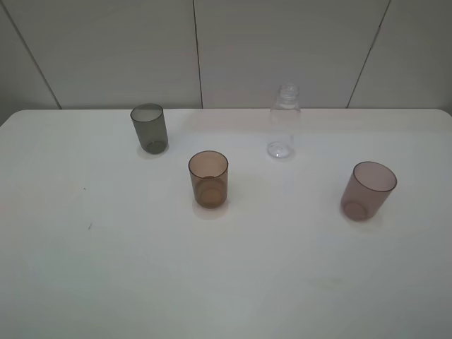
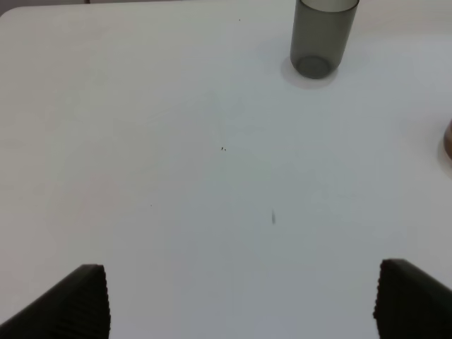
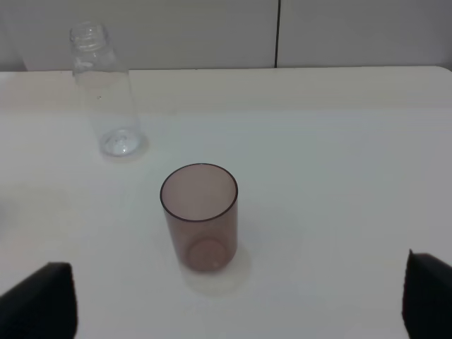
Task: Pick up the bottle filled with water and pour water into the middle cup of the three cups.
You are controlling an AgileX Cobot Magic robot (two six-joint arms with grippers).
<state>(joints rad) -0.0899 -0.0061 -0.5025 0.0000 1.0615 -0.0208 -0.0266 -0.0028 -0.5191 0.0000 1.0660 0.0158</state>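
Observation:
The clear bottle (image 1: 284,121) stands upright, uncapped, near the table's far edge, right of centre; it also shows in the right wrist view (image 3: 106,99). The amber-brown middle cup (image 1: 208,179) stands upright near the table's centre. The smoky grey cup (image 1: 149,128) stands far left, also in the left wrist view (image 2: 322,37). The pinkish-mauve cup (image 1: 367,191) stands at the right, also in the right wrist view (image 3: 200,216). Neither gripper shows in the exterior view. My left gripper (image 2: 240,300) is open and empty over bare table. My right gripper (image 3: 240,304) is open and empty, short of the mauve cup.
The white table (image 1: 141,268) ends at a grey panelled wall (image 1: 106,49) just behind the bottle and grey cup. A sliver of the amber cup (image 2: 448,140) shows at the edge of the left wrist view. Small dark specks (image 2: 272,217) mark the tabletop.

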